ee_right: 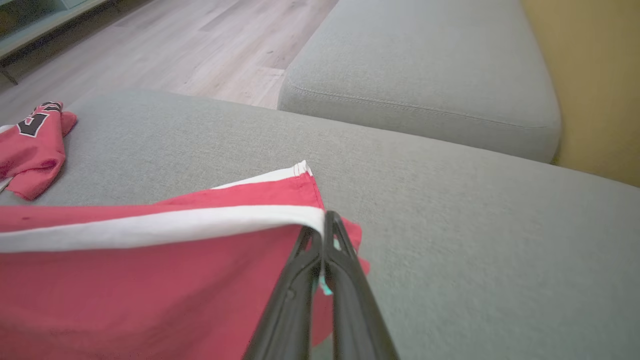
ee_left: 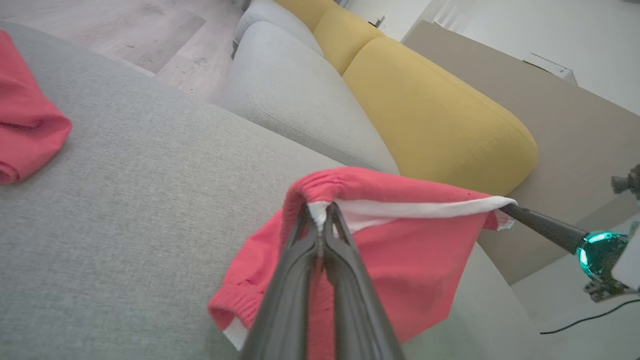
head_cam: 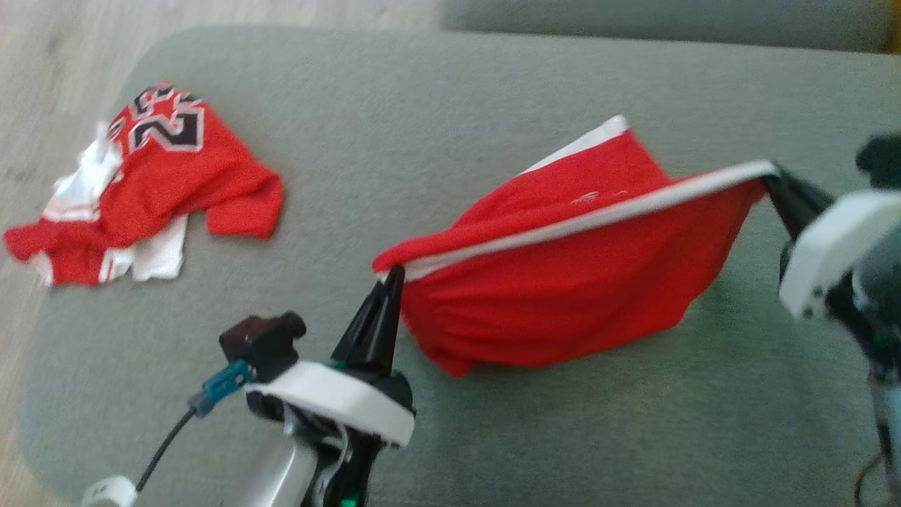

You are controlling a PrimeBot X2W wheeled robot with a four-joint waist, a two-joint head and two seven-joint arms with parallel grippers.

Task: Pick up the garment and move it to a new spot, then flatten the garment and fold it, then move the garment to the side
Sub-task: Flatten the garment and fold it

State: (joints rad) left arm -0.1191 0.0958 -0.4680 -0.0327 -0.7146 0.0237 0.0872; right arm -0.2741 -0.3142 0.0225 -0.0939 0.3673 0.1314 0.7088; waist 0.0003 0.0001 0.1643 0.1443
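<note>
A red garment [head_cam: 563, 296] with a white stripe hangs stretched between my two grippers above the grey sofa cushion [head_cam: 493, 91]. My left gripper [head_cam: 395, 274] is shut on its left corner, and my right gripper [head_cam: 771, 176] is shut on its right corner. The far part of the cloth rests on the cushion while the near part sags down from the white edge. In the left wrist view the fingers [ee_left: 320, 235] pinch the white hem of the garment [ee_left: 395, 250]. In the right wrist view the fingers [ee_right: 322, 235] clamp the striped edge of the garment [ee_right: 150, 280].
A second red and white jersey [head_cam: 141, 190] with a black number lies crumpled at the cushion's far left. Another grey cushion [ee_right: 425, 70] and yellow back cushions [ee_left: 435, 110] lie beyond. Wooden floor [ee_right: 200, 45] runs past the sofa's edge.
</note>
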